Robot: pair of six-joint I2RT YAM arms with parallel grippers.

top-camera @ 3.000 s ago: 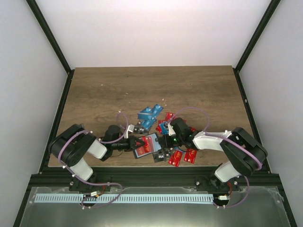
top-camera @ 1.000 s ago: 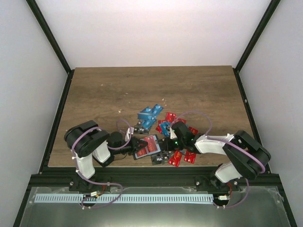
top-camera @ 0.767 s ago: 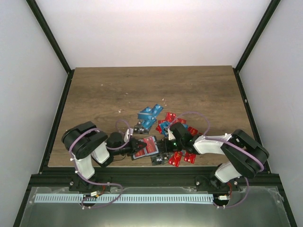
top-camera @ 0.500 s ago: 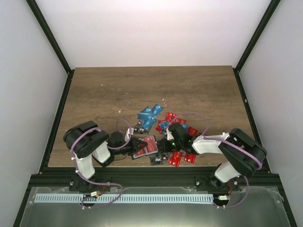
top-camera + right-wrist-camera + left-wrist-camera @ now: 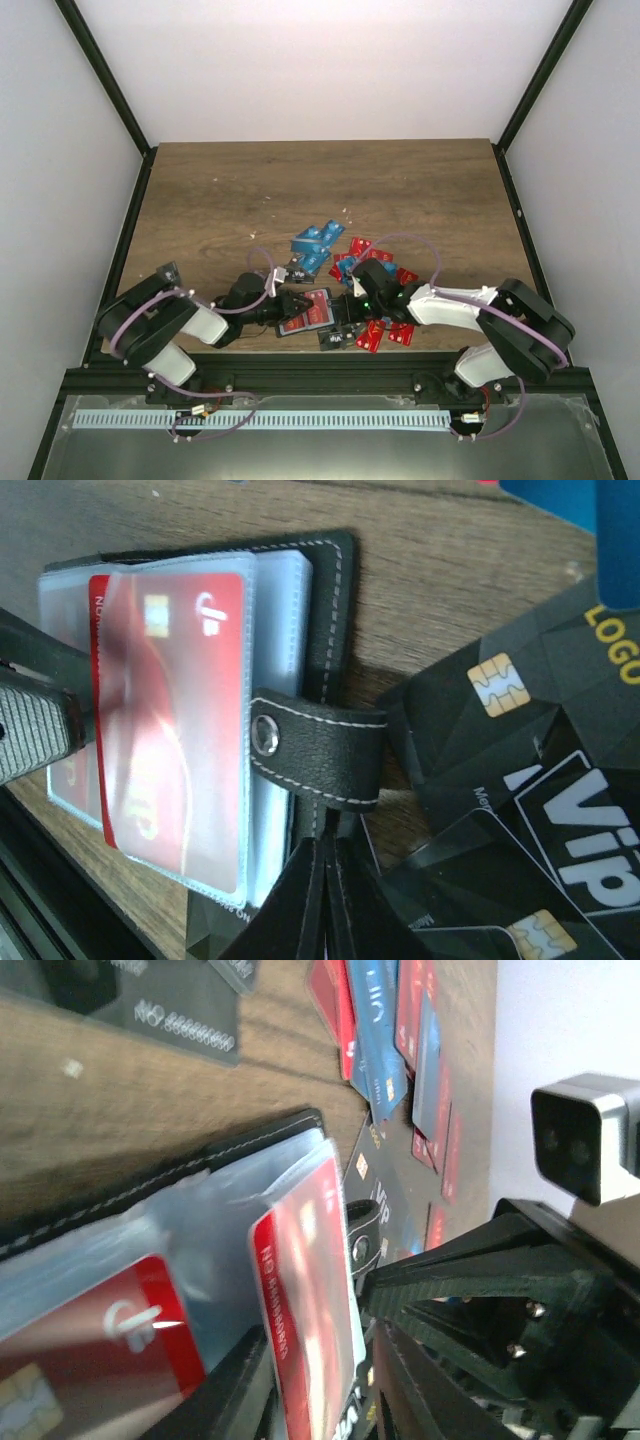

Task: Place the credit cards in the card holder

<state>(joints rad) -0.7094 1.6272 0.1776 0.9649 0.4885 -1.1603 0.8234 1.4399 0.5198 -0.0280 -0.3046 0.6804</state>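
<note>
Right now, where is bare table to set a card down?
Bare wood spans the far half of the table, beyond the blue cards, and right of the red cards. It is crowded at the near centre around the holder.

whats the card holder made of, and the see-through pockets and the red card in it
Card holder: black leather or faux leather, judging by its grain and pale stitching. Pockets: clear soft plastic, glossy, with glare on them. Red card: glossy plastic, probably stiff.
</note>
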